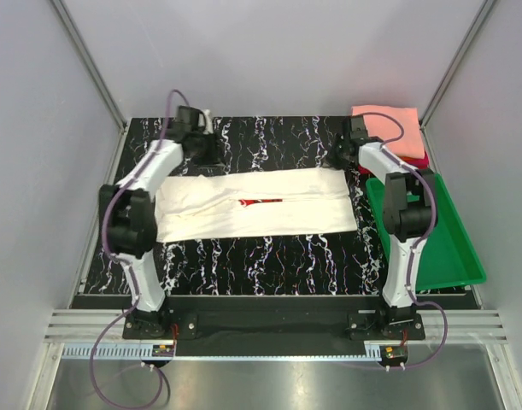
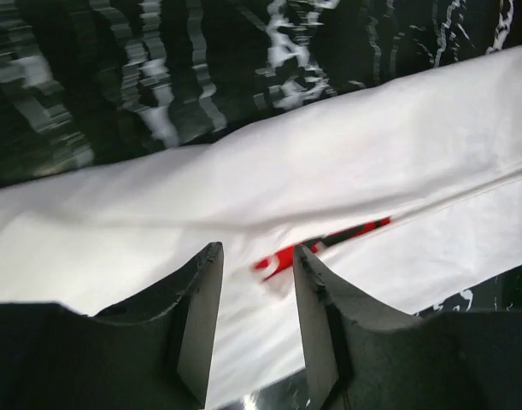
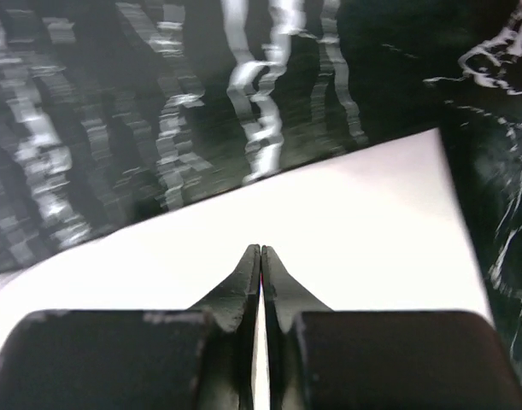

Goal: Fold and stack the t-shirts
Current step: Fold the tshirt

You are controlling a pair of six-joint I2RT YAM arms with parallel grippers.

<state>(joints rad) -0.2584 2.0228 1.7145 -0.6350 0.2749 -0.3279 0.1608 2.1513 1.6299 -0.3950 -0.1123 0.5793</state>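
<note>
Status: left gripper (image 2: 256, 254) parted over folded white shirt (image 1: 256, 203); right gripper (image 3: 261, 250) pressed closed, apparently empty. Risk: one-sided grasp drags the shirt, opening its fold.

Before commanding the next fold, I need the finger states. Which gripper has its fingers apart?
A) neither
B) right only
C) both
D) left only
D: the left gripper shows a clear gap over the cream-white t-shirt; the right gripper has its fingers pressed together.

A robot lab enclosure (grey panel walls (image 1: 30, 102), aluminium rails (image 1: 278, 329)).
</note>
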